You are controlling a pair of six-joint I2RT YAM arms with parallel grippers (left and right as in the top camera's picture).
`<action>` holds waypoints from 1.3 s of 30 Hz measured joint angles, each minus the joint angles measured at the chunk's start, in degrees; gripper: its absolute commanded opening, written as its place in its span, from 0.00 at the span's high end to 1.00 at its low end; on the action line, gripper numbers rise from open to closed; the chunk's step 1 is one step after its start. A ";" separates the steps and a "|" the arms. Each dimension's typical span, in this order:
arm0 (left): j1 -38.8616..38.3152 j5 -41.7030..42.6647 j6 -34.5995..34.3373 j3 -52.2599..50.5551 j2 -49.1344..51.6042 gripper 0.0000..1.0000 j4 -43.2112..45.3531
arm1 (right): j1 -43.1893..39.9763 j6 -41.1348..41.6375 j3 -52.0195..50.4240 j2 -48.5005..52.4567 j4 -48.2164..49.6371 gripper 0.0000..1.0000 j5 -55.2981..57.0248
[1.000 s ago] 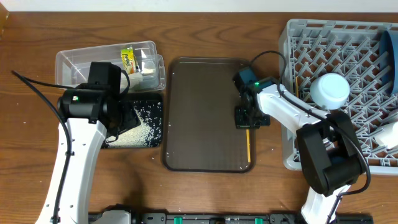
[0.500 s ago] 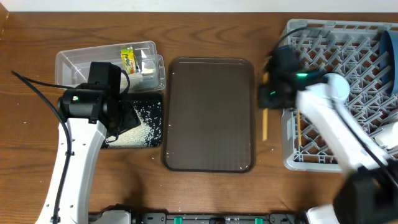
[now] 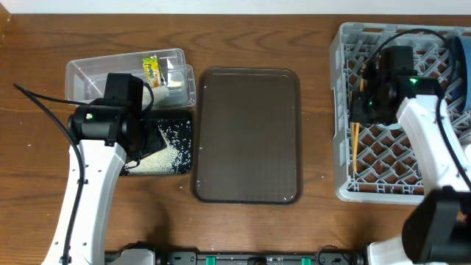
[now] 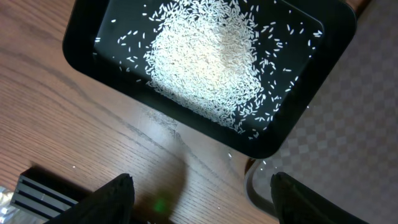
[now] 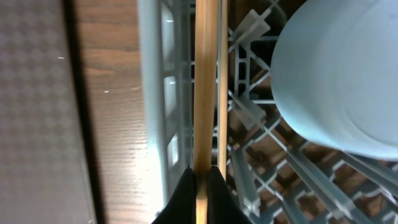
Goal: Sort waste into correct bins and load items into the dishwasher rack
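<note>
My right gripper [image 5: 202,171] is shut on a wooden chopstick [image 5: 205,87] and holds it just inside the left wall of the grey dishwasher rack [image 3: 342,88]. A second, thinner chopstick [image 5: 222,68] lies right beside it. In the overhead view the gripper [image 3: 366,110] is over the rack's left side and the chopstick [image 3: 355,147] points toward the front. A pale blue bowl [image 5: 339,74] sits in the rack to its right. My left gripper [image 4: 202,205] is open and empty over the wood beside the black tray [image 4: 87,59], which holds rice grains [image 4: 205,56].
The clear tub [image 3: 88,73] at the back left holds the yellow-green wrapper [image 3: 151,70] and white tissue [image 3: 175,79]. The dark brown serving tray [image 3: 246,132] lies in the middle. A dark-blue bowl [image 3: 464,55] stands at the rack's right edge.
My right arm has carried the chopstick from the brown serving tray rightward, over the rack's left wall and into the rack. The left arm has not moved.
</note>
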 measured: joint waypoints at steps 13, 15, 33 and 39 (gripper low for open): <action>-0.28 2.21 3.17 -0.02 0.00 0.13 4.70 | -1.07 1.31 -0.04 -4.07 -0.02 0.11 -0.59; -1.18 3.91 5.44 -0.07 -0.02 0.12 7.26 | -2.38 1.42 0.11 -6.67 0.85 0.10 -1.31; -7.34 7.72 13.51 -0.74 0.50 0.13 -0.04 | -5.01 -0.24 -4.28 -17.38 -6.69 0.01 -5.22; -7.37 6.12 12.28 -8.33 -12.52 0.12 9.42 | -3.04 -1.36 -20.35 -37.07 7.41 0.01 -5.66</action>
